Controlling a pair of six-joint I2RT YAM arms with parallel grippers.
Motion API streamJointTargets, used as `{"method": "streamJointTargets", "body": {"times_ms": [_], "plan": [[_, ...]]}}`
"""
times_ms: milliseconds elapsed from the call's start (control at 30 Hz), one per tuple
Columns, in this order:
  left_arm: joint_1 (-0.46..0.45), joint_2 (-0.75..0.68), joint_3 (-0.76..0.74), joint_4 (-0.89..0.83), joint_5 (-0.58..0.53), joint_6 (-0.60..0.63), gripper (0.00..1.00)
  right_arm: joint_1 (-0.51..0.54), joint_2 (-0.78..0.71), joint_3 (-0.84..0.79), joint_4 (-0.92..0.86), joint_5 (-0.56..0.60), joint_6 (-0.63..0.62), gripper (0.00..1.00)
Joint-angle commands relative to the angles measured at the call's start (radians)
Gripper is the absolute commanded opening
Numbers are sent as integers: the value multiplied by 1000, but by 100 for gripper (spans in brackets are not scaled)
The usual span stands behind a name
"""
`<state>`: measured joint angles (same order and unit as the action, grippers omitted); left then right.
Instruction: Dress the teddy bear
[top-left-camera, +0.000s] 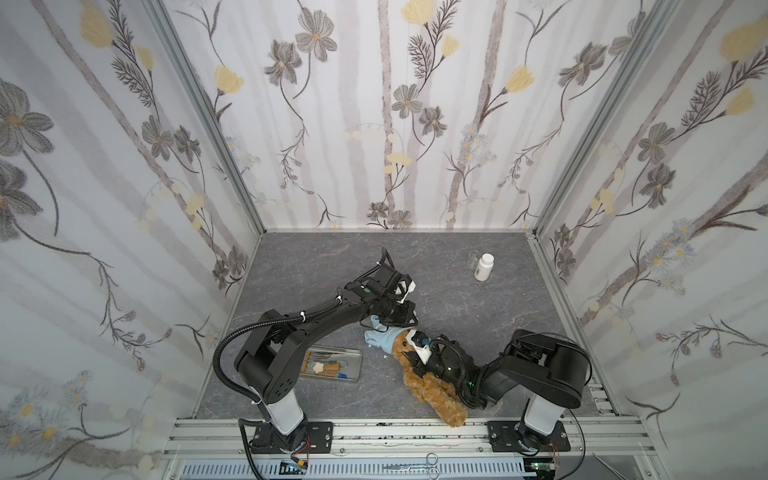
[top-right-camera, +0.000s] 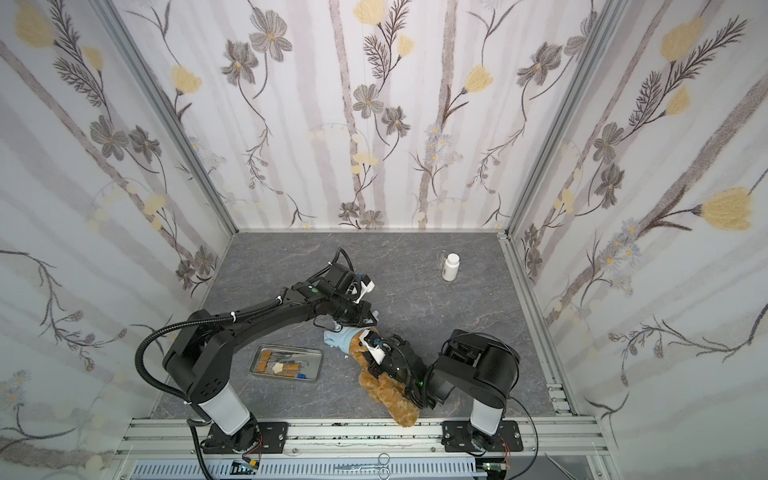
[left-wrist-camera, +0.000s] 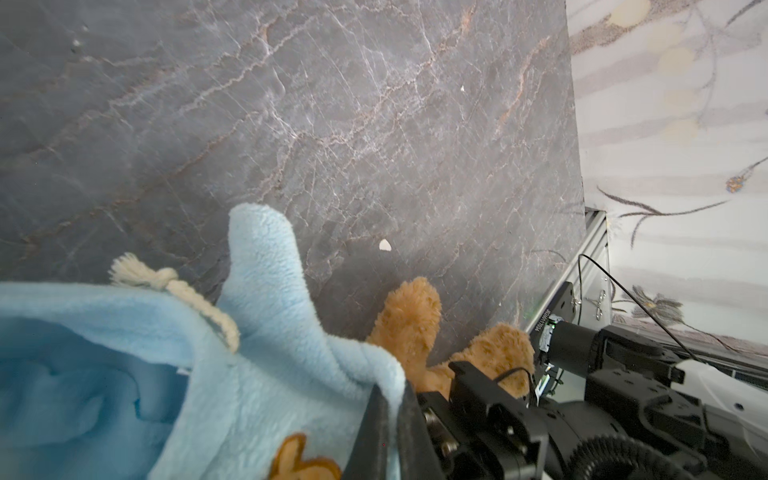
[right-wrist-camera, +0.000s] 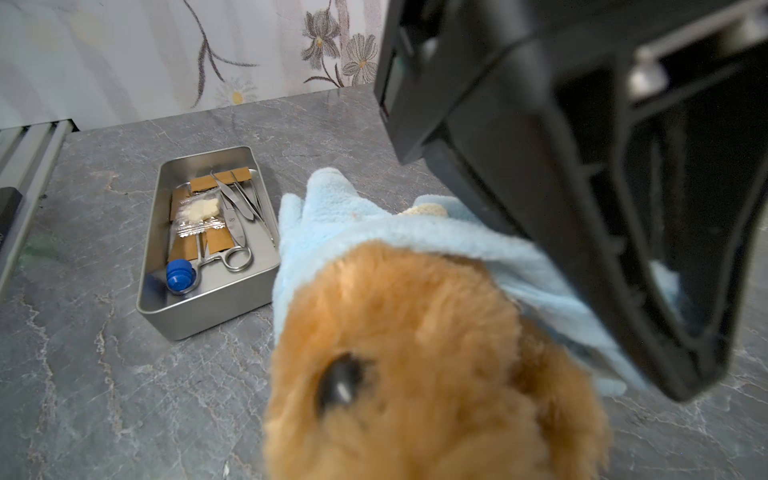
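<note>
- Top views both show the left gripper (top-left-camera: 384, 326) pinching the light blue shirt (top-left-camera: 379, 338) at the teddy bear's (top-left-camera: 440, 399) head.
- The right gripper (top-left-camera: 411, 355) lies across its torso; I cannot tell how those jaws stand.

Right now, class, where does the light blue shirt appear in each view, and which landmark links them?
Top view: light blue shirt mid-floor, right of the metal tray, at the teddy bear's head.
Top view: shirt in the same spot, beside the tray.
Left wrist: shirt close up in the foreground, brown fur past it.
Right wrist: shirt draped over the bear's head, next to the tray.
Shared landmark: the teddy bear, in all four.
</note>
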<state>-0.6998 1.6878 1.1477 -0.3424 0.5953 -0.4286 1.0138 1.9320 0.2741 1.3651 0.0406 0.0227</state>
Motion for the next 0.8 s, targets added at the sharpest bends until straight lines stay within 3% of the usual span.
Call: {"method": "streamJointTargets", "body": {"times_ms": [0, 300, 600, 767], "plan": [[-4, -35, -38, 75, 65, -44, 0, -13, 24, -16, -9, 1, 55, 6], [-23, -121, -160, 268, 52, -205, 0, -14, 85, -18, 24, 45, 210, 17], [-58, -134, -242, 416, 53, -296, 0, -14, 90, 8, -19, 55, 230, 22], [-68, -154, -302, 434, 39, -314, 14, -15, 73, -1, -23, 77, 240, 28]]}}
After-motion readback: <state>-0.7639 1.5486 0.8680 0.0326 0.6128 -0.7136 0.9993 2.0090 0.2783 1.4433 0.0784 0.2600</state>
